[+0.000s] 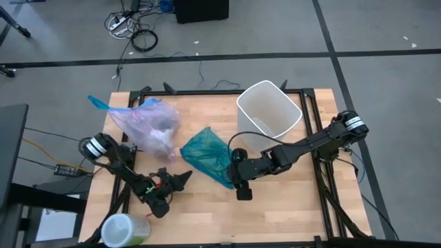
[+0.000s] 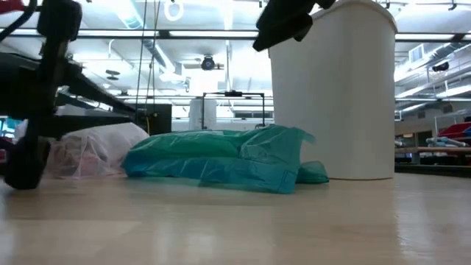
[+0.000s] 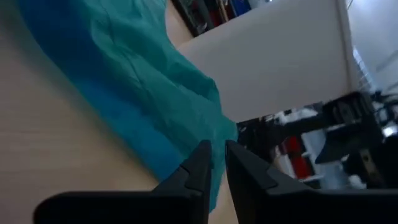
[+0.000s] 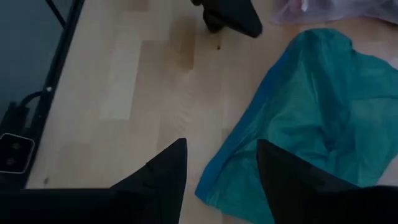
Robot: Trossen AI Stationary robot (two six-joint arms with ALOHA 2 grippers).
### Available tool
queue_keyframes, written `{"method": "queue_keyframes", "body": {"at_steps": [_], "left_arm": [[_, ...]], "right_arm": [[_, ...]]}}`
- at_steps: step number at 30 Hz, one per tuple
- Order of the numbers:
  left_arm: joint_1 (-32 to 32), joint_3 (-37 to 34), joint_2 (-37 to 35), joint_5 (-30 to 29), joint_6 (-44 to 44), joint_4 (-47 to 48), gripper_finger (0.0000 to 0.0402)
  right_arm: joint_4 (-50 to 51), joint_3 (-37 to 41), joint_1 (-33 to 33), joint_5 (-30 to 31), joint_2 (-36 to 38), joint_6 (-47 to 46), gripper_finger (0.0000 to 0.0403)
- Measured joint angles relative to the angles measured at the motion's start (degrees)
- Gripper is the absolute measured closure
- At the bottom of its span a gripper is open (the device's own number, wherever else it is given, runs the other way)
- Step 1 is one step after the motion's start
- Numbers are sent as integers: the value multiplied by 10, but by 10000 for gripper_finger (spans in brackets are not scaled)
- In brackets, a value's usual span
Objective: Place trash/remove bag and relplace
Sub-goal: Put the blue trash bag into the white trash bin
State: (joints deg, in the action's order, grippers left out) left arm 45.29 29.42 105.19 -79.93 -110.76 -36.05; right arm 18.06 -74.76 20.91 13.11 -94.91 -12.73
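The pale pink-lavender bag lies bulging on the table's far left part, with its blue band trailing off the edge and pale scraps showing through. A crumpled teal bag lies on the table at mid-table, beside the white bin, which stands upright and has no liner in it. My left gripper is low over the table, just left of the teal bag, with only a narrow gap between its fingers. My right gripper hangs open above the teal bag's near edge, well off the table.
A green-and-white roll sits at the table's near left corner. The bin takes up the far right part. Bare wood lies along the near edge between and right of the grippers. Cables lie on the floor beyond the far edge.
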Motion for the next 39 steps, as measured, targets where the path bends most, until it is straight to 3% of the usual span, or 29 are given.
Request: {"method": "queue_keyframes", "body": {"at_steps": [6,9,11,14,17,21,25,39], "left_arm": [[-27,30,18,31,-32,-29,341],[-31,36,9,64,16,-46,341],[-30,36,1,100,61,-65,342],[-34,36,-9,200,147,-63,347],[-47,47,-10,262,180,-34,356],[-52,57,-11,270,194,-15,368],[-48,58,-10,267,201,-4,376],[-36,58,-11,266,205,11,378]], "right_arm": [[-10,0,8,-14,0,-12,219],[-17,0,14,-18,0,-20,220],[-14,0,19,-26,0,-21,221],[-13,0,24,-29,-1,-12,220],[-21,0,26,-22,-15,53,220],[-14,0,22,34,-54,123,225],[-19,0,-3,63,-77,130,227],[-84,-8,-77,26,-81,176,230]]}}
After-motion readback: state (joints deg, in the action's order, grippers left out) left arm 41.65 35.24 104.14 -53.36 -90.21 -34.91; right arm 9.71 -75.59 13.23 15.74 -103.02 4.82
